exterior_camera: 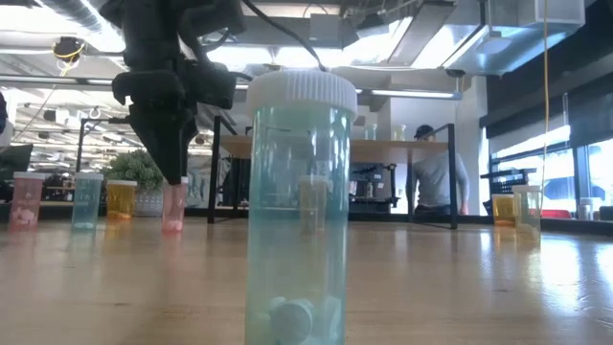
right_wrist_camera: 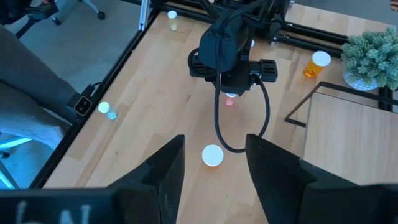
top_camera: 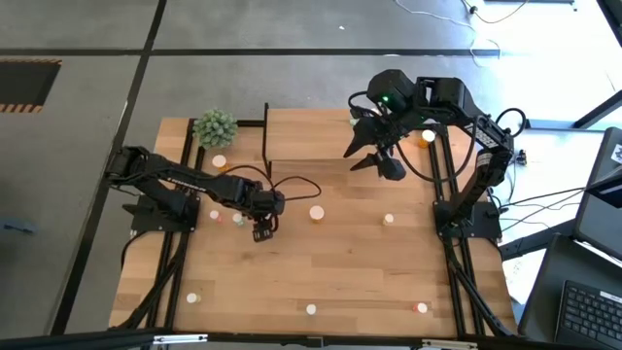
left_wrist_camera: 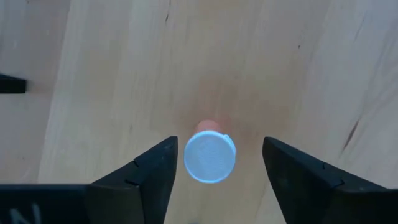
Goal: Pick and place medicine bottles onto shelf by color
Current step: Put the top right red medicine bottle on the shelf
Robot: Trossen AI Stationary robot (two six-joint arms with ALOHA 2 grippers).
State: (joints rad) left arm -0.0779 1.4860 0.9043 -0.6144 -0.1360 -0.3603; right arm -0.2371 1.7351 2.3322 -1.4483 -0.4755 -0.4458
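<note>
Dark left arm: reaches from the table's left edge toward the middle, wrist bent down, so that the left gripper [top_camera: 264, 231] points straight at the tabletop [top_camera: 340, 272]. Jaws stand apart, astride a pink-red bottle [left_wrist_camera: 210, 155] with daylight on both sides; nothing is gripped.

Pink-red bottle: small upright cylinder, pale round cap, standing on the table left of centre. The left wrist view gives the cap from directly above, between the two dark fingers [left_wrist_camera: 155, 177]. The low view shows its side instead, pink body under the descending gripper [exterior_camera: 170, 182]. In the high view the gripper hides it.

Dark right arm: folded high at the table's far right, the right gripper [top_camera: 374, 156] raised above the near edge of the shelf [top_camera: 306, 136]. Fingers parted and empty, as its own wrist view shows.

Shelf: light-wood board on a black frame, at the far edge, centre.

Other bottles, high view: an orange one [top_camera: 317, 213] at mid-table, pale-capped ones scattered along the near edge and on the left. An orange bottle [top_camera: 220, 163] stands near a spiky green plant [top_camera: 215, 127] beside the shelf.

Low view only: a tall clear blue-green bottle [exterior_camera: 301, 206] close to the lens, white pills at its base; pink, blue-green and orange bottles in a row at left; a person [exterior_camera: 436, 182] standing in the room beyond.
</note>
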